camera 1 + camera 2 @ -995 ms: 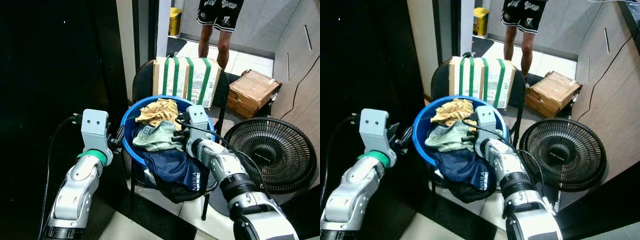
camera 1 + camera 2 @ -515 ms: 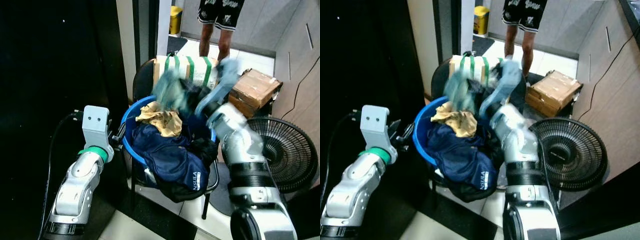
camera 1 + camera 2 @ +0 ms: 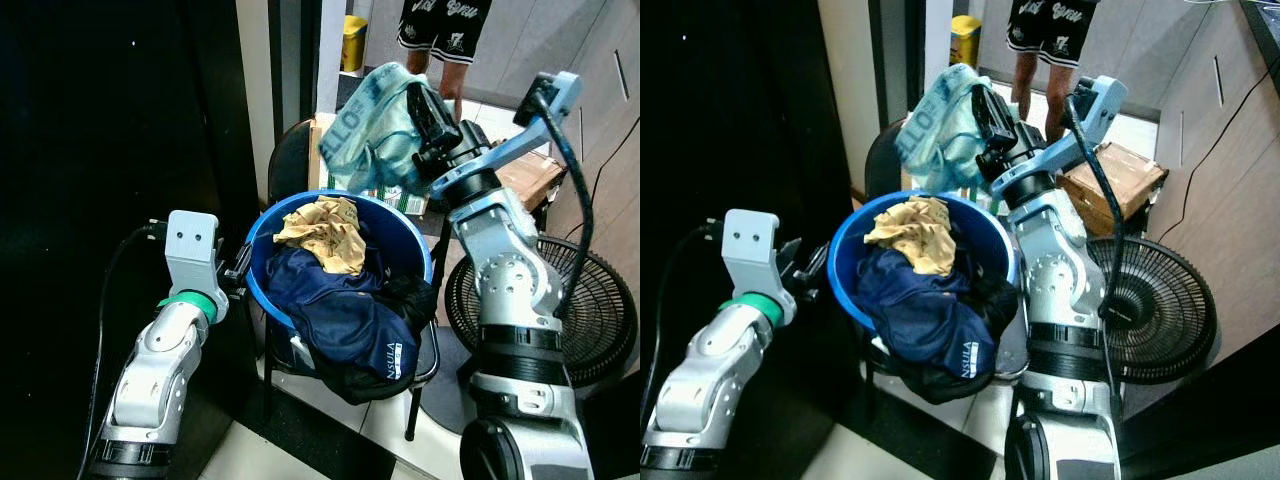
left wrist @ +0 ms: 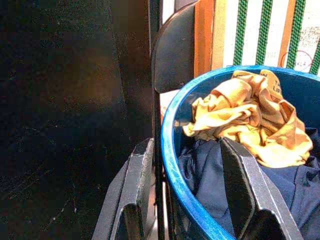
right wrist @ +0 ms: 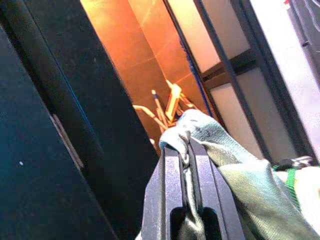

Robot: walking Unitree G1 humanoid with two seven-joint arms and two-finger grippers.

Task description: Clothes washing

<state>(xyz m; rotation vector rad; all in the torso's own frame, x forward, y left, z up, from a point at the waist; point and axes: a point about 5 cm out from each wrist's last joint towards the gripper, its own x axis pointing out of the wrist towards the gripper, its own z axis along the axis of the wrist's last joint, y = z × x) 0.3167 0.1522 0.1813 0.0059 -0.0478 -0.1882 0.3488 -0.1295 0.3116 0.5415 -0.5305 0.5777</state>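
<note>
A blue basin (image 3: 258, 240) sits on a black chair (image 3: 285, 160), holding a yellow garment (image 3: 325, 230) and a navy garment (image 3: 345, 320) that spills over its front rim. My right gripper (image 3: 420, 105) is raised above the basin's far side, shut on a pale green garment (image 3: 370, 130) that hangs in a bunch from its fingers (image 5: 167, 170). At the basin's left side my left gripper (image 3: 238, 275) is open. Its fingers (image 4: 137, 200) are both outside the basin, just left of its rim (image 4: 172, 165).
A box with green stripes (image 4: 260, 30) stands on the chair behind the basin. A black floor fan (image 3: 590, 300) is at the right, with a brown cardboard box (image 3: 530, 165) beyond it. A person's legs (image 3: 440, 40) stand in the doorway near a yellow bin (image 3: 352, 40). Dark wall lies to the left.
My right gripper took hold of the pale green garment in the basin and swung it up and back, above the basin. The left arm stayed at the rim.
</note>
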